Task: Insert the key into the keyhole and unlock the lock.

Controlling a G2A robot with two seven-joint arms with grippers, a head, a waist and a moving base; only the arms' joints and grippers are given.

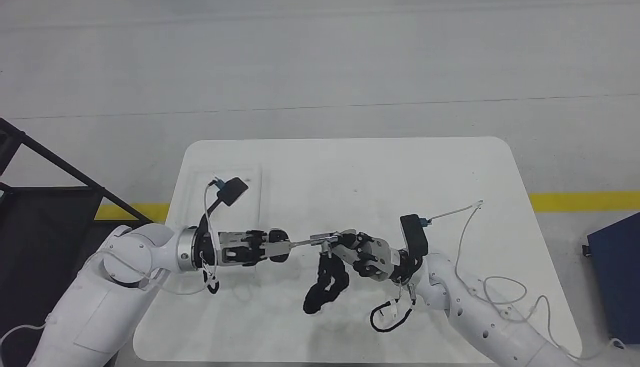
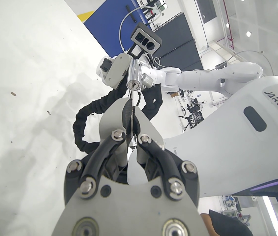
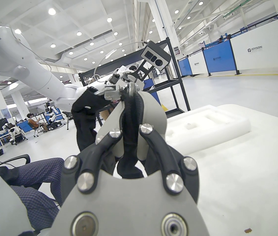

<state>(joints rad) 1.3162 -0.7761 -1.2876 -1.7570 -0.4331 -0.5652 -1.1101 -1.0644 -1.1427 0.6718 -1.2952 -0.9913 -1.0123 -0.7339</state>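
Alignment stage: gripping and presenting appear done, while insertion and turning are judged as remaining. Left gripper (image 2: 130, 110) is clenching the flat metal key (image 2: 131, 98) edge-on, its tip sitting just beside the keyhole (image 2: 134, 84) and apparently not yet entering it. Right gripper (image 3: 131, 96) is grasping the cable lock (image 2: 134, 74) at its black fabric-sleeved cable (image 3: 129, 124), aiming the chrome cylinder end-on at the key. Both are hanging above the table (image 2: 30, 50), over its near half, midway between the side edges; the slack loop is drooping toward the surface. Cylinder is showing polished and round, with a small slotted face.
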